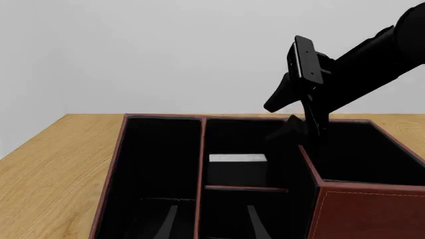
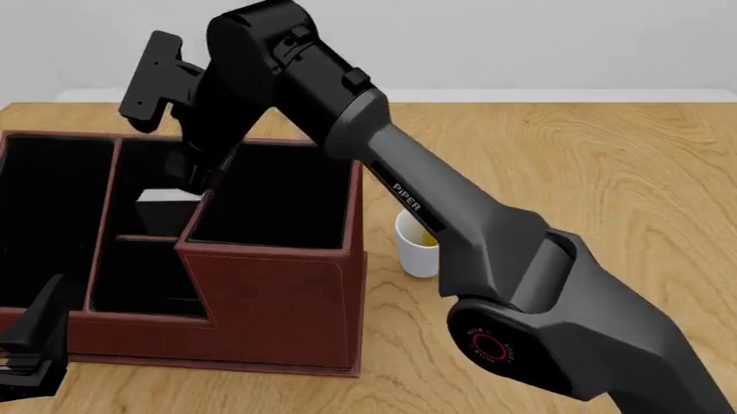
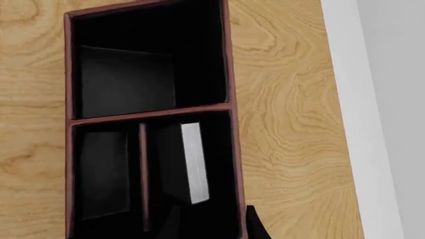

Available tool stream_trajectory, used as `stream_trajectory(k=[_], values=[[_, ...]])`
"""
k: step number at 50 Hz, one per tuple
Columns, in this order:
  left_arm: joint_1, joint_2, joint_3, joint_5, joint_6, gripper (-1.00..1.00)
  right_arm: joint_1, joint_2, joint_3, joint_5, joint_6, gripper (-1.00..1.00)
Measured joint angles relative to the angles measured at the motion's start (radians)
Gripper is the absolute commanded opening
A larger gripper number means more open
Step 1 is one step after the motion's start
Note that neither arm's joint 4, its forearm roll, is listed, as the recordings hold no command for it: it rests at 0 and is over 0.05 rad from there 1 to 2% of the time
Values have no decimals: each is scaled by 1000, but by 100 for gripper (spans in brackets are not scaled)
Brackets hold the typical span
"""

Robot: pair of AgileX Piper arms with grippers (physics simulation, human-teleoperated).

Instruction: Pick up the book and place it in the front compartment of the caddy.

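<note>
The book (image 3: 191, 162) stands on edge inside the caddy (image 2: 276, 306), its pale page edge up. It sits in the narrow middle section behind a low cross divider, also seen as the book (image 1: 237, 158) and the book (image 2: 167, 197). My right gripper (image 3: 212, 225) hovers just above that section, open, its fingers clear of the book; the right gripper (image 2: 190, 183) reaches in over the caddy's tall right bin. My left gripper (image 1: 212, 223) is open and empty, low at the caddy's near left corner, the left gripper (image 2: 34, 345).
A white-and-yellow mug (image 2: 417, 246) stands on the wooden table (image 2: 599, 172) against the caddy's right wall, under the right arm. The caddy's tall right bin and wide left section show only black inside. The right arm (image 1: 371, 59) crosses over the caddy.
</note>
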Motion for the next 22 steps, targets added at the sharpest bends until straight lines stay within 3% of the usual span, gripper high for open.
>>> stream_trajectory(k=[22], values=[[0, 0, 0, 0, 0, 100, 14, -110, 82, 12, -7, 100]])
